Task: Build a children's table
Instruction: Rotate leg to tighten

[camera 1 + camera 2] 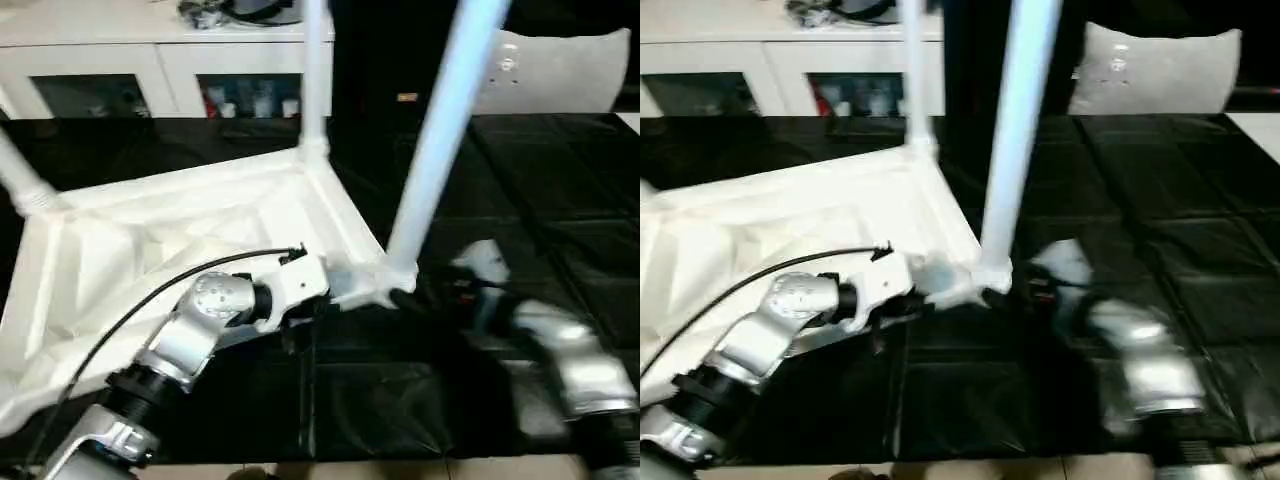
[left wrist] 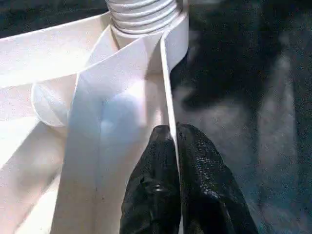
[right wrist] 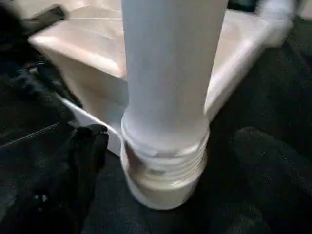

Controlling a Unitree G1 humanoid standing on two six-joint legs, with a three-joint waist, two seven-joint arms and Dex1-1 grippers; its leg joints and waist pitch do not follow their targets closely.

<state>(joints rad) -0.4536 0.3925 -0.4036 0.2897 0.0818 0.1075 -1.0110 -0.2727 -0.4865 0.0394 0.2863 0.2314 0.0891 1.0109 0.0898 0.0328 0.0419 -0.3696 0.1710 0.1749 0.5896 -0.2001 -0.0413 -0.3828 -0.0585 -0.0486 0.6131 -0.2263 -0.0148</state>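
- Children's table (image 1: 200,225) lies upside down on black mat (image 1: 560,190), legs up.
- Our left gripper (image 2: 174,146) pinches tabletop rim wall by near leg (image 1: 440,130).
- Right gripper (image 3: 165,161) fingers spread either side of leg base, not touching.
- Light, stiff, slick plastic; grip leg low, near socket.

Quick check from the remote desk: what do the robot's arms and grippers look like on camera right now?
Both forearms are silver metal with black ribbed collars. The left arm has a rounded silver joint, a white wrist housing and a thin black cable arching over it. The right arm is silver too, with a white wrist part. The left gripper has two black, textured, rounded fingers.
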